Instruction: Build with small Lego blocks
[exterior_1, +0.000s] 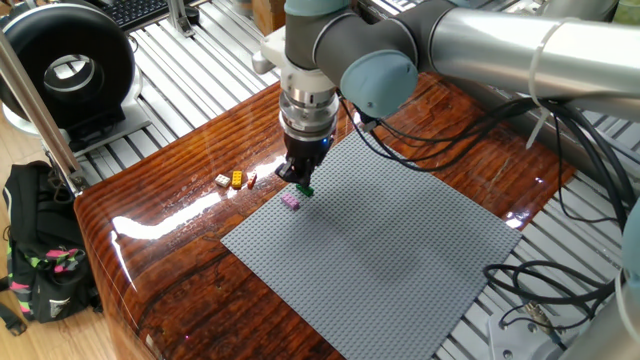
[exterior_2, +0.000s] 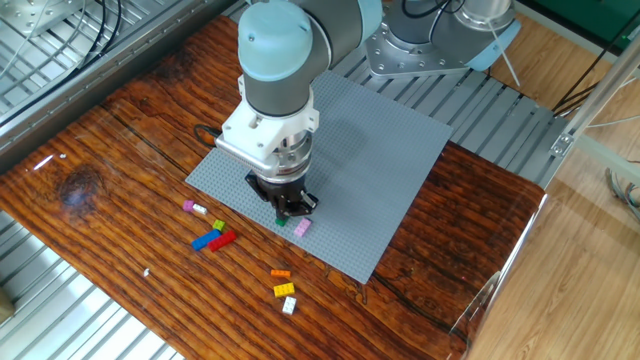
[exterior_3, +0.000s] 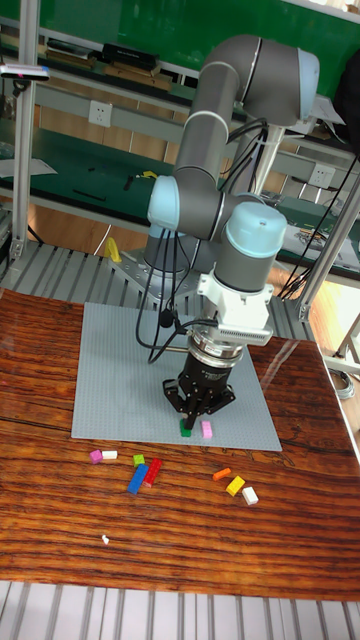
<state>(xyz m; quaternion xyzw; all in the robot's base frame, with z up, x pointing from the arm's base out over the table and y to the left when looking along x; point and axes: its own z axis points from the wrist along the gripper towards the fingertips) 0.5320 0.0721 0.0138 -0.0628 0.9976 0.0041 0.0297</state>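
Note:
My gripper (exterior_2: 289, 211) points straight down over the near edge of the grey baseplate (exterior_2: 380, 150). Its fingers are closed together over a small green Lego block (exterior_2: 281, 222) that rests on the plate; the same green block (exterior_3: 186, 431) peeks out under the fingertips in the tall view. A pink block (exterior_2: 302, 228) sits on the plate right beside it. In the one fixed view the gripper (exterior_1: 301, 181) stands over the green block (exterior_1: 305, 190) and the pink block (exterior_1: 290, 201).
Loose blocks lie on the wooden table in front of the plate: a pink-and-white pair (exterior_2: 193, 208), a green (exterior_2: 219, 225), a blue (exterior_2: 207, 241), a red (exterior_2: 224, 239), an orange (exterior_2: 280, 273), a yellow (exterior_2: 285, 290) and a white one (exterior_2: 289, 305). A black cable (exterior_2: 205, 131) runs by the plate's left corner.

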